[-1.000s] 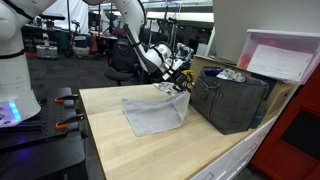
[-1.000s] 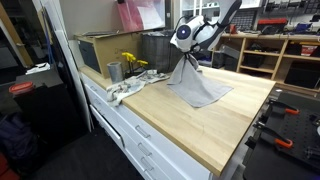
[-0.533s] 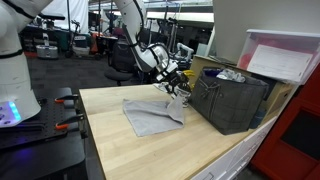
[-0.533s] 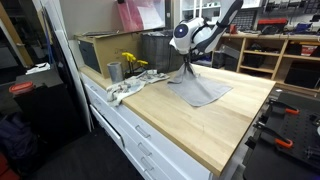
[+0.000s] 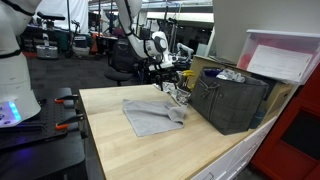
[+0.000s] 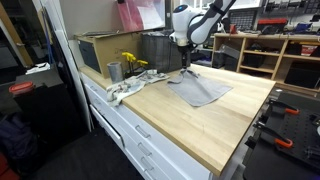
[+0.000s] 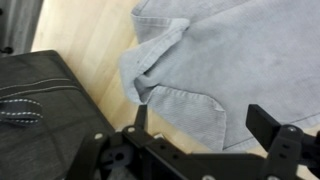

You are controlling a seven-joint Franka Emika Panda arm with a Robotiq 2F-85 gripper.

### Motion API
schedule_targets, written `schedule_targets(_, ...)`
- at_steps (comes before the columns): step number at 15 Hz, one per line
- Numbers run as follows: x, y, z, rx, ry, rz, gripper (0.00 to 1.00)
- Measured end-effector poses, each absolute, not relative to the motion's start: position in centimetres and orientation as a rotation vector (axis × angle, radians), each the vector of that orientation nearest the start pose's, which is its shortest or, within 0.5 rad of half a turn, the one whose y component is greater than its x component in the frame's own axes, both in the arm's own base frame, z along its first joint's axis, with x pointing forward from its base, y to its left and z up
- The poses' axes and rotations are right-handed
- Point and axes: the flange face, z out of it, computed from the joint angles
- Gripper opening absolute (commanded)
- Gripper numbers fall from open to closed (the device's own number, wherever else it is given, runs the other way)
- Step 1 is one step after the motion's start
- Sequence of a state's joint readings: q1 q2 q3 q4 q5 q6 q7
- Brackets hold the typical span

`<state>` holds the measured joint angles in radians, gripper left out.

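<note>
Plainly the cloth (image 7: 230,60), spread on the desk (image 7: 90,30) at the wrist view's upper right, is soft, light and limp, probably best pinched at its raised fold (image 7: 150,75) below the parted, empty fingers (image 7: 268,122).

White, rounded arm (image 6: 183,22) with black joints and black fingers (image 7: 268,124).

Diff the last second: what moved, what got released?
The gripper let go of the grey cloth and moved sideways; a second ago it held one corner lifted into a tent. The cloth now lies flat on the table, its dropped corner crumpled beside the dark bin. In the wrist view the jaws stand open. Bin and table unchanged.
</note>
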<state>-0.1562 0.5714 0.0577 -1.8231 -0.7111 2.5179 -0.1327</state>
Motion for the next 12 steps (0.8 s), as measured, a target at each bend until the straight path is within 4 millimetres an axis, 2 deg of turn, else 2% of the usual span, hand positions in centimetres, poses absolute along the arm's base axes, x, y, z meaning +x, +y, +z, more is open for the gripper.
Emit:
schedule_targets(2, 65.1, -6.1, 23.5, -3.325, -0.901, -0.115, 1.00)
schedule_targets(4, 64.1, -5.7, 22.9, -3.235, -0.783, -0.077, 1.00)
schedule_targets(8, 61.3, -2.9, 19.9, -3.071, -0.582, 0.023, 1.00)
schedule_targets(12, 58.4, -0.1, 16.9, -3.003, -0.523, 0.129, 1.00)
